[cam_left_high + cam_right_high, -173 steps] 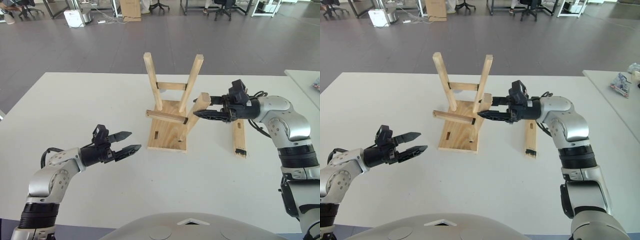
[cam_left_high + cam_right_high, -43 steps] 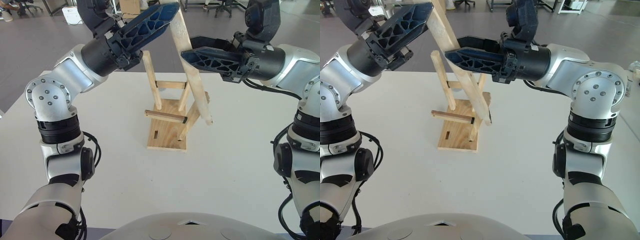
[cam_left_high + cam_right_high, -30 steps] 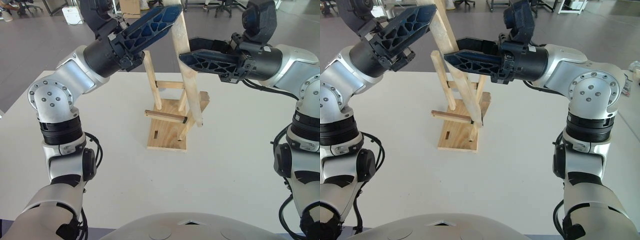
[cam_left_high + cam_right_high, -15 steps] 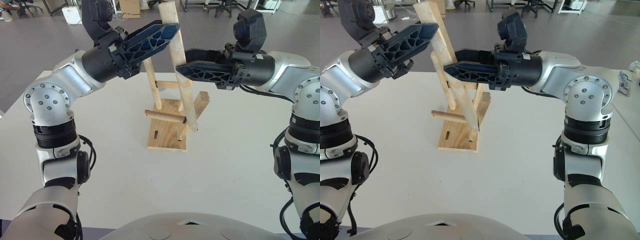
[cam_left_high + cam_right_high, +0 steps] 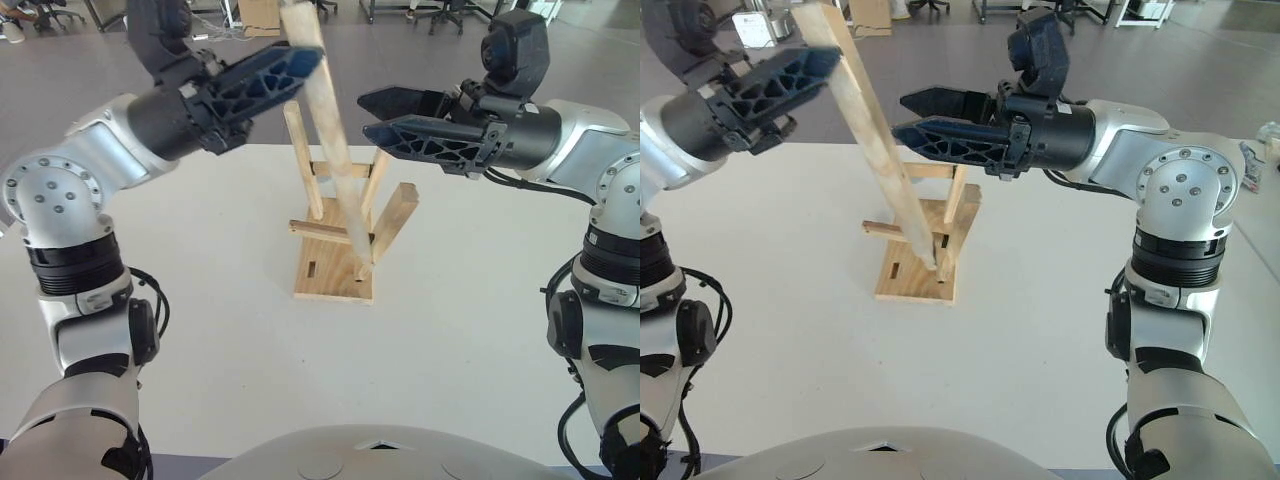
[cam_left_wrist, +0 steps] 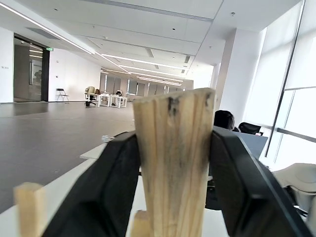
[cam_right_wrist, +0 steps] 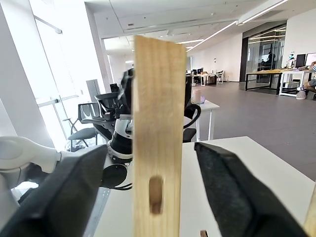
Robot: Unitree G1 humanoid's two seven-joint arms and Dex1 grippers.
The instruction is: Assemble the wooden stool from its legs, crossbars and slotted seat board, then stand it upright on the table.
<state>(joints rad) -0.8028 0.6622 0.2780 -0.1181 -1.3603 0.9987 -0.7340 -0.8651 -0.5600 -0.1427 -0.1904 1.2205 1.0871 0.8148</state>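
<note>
The slotted seat board [image 5: 333, 280] lies flat on the white table [image 5: 180, 220]. Two legs [image 5: 303, 160] joined by a crossbar [image 5: 340, 170] stand on it, and a third leg [image 5: 394, 215] leans beside a second crossbar [image 5: 328, 232]. My left gripper [image 5: 300, 60] is raised and shut on the top of a loose wooden leg [image 5: 335, 150], clamped between its fingers [image 6: 116, 187]. This leg slants down in the air above the board near the leaning leg. It does not sit in a slot. My right gripper [image 5: 363, 114] is open just right of the leg, and its fingers [image 7: 232, 192] are apart from the wood.
Bare tabletop lies all around the stool parts. The corner of another table [image 5: 612, 150] is at the far right. Office chairs and desks stand on the grey floor behind.
My right gripper has let go of the loose leg and opened, drawing slightly right. My left gripper has swung the leg's top leftward, and its lower end still hangs above the seat board.
</note>
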